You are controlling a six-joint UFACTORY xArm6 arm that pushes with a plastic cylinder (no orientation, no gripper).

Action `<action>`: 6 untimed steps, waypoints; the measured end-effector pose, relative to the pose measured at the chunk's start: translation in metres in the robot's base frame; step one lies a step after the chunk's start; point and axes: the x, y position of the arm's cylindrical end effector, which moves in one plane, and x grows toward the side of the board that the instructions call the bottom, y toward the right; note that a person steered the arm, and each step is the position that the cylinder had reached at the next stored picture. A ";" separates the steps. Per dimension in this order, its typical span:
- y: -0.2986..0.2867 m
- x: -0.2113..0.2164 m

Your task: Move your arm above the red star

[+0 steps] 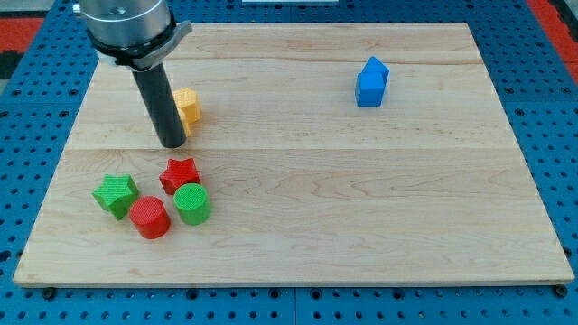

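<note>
The red star (179,173) lies on the wooden board (361,199) at the view's lower left. My tip (172,143) stands just above the star in the view, a short gap apart from it. The rod rises from the tip toward the view's top left. A yellow block (188,106) sits right beside the rod, on its right, partly hidden by it.
A green star (115,194), a red cylinder (149,217) and a green cylinder (191,203) cluster around the red star, below it and to its left. A blue block (371,82) stands at the view's upper right. The board's edges meet a blue pegboard.
</note>
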 end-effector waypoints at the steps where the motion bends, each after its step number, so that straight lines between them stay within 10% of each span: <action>1: 0.009 -0.004; 4: 0.077 0.003; 6: 0.022 0.020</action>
